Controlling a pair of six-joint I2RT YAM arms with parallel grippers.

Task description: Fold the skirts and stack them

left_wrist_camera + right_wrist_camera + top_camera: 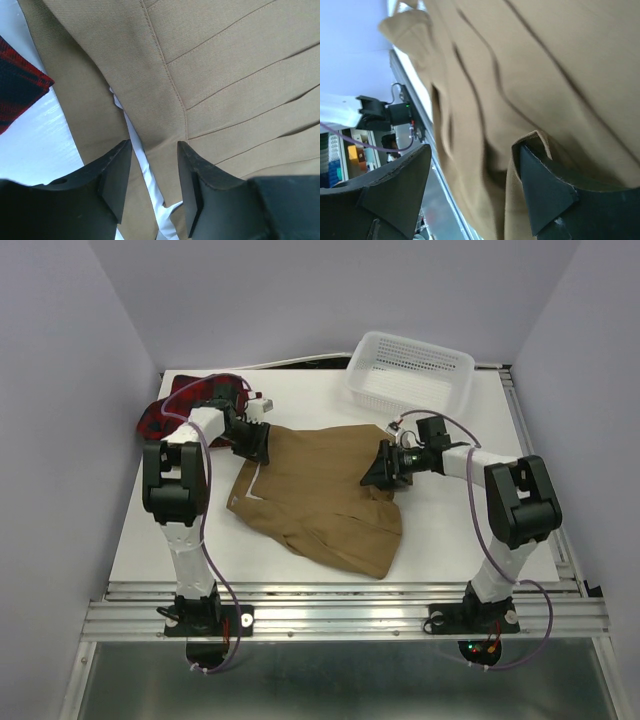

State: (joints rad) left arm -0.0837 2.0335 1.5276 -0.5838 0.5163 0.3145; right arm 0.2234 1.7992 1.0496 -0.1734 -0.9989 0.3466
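The middle skirt is plain tan-brown, with a white edge showing. The plaid skirt, far left, is red and black, perhaps navy. The mesh basket, far right, is white.

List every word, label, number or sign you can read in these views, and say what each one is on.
No readable text in any view.
tan skirt: plain cloth, with no print or label showing.
plaid skirt: pattern only, no lettering.
white mesh basket: no visible marking.
shelves behind the table in the right wrist view: coloured items, too blurred to read.
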